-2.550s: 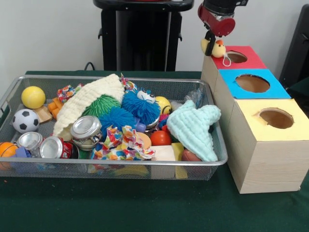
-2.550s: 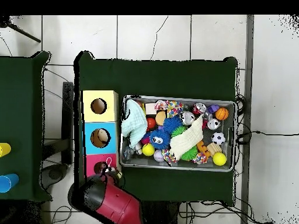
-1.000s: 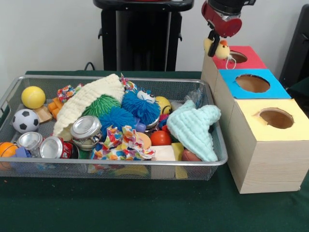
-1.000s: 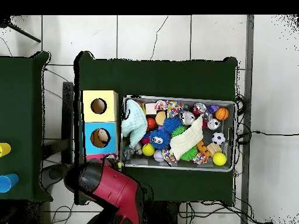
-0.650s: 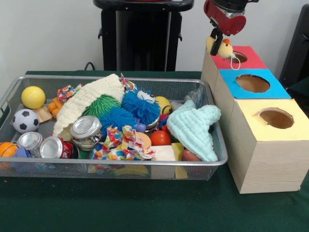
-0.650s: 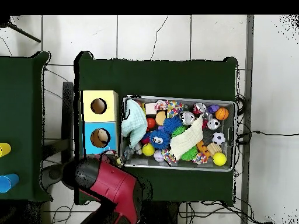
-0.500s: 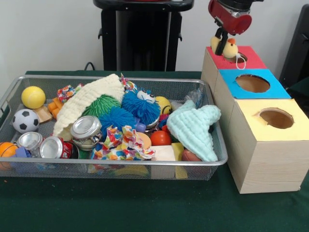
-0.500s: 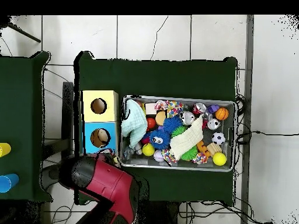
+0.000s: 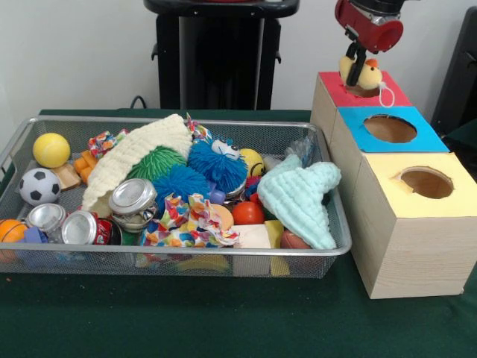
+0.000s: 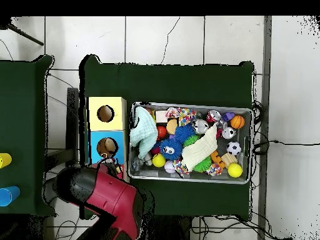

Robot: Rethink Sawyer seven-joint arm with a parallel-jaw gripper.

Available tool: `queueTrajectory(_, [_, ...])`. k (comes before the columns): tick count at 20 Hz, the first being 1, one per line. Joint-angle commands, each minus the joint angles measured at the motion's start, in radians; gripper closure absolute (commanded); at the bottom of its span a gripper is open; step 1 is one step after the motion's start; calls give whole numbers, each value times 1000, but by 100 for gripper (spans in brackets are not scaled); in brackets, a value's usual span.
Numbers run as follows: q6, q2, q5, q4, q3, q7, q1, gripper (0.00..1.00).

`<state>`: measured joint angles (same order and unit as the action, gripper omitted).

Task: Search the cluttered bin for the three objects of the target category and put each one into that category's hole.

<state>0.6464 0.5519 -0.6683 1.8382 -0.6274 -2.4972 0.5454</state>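
Note:
A small yellow chick toy [image 9: 364,74] with a white loop hangs from my gripper [image 9: 358,61], which is shut on it. The toy is right over the hole of the red-topped box [image 9: 394,95] and hides most of that hole. In the overhead view the red arm [image 10: 103,197] covers the red box and the gripper. The wire bin [image 9: 186,256] to the left holds the clutter: a blue fuzzy toy [image 9: 216,165], a green fuzzy ball [image 9: 155,161] and another blue one [image 9: 179,183].
The blue-topped box [image 9: 417,138] and yellow-topped box [image 9: 395,170] stand in a row nearer than the red one. The bin also holds a mint cloth [image 9: 302,198], a cream knit [image 9: 134,153], cans [image 9: 133,198], a soccer ball [image 9: 39,186] and a yellow ball [image 9: 51,150].
My gripper has carried the chick toy rightward, from the red box's left edge to above its hole. The bin's contents have not moved.

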Motion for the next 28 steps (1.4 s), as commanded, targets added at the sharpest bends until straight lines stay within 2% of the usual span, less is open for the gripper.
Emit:
queueTrajectory(1, [-1,-74,-76,-8,131,-337,-12,100])
queueTrajectory(5, [-9,-78,-89,4,136,-332,-14,100])
queueTrajectory(10, [-84,-95,-130,43,179,-316,-19,100])
queueTrajectory(18, [-20,-119,-134,21,158,-354,10,100])
queueTrajectory(23, [0,-114,-126,24,148,-337,8,100])
queueTrajectory(28, [41,-104,-111,20,125,-358,24,100])
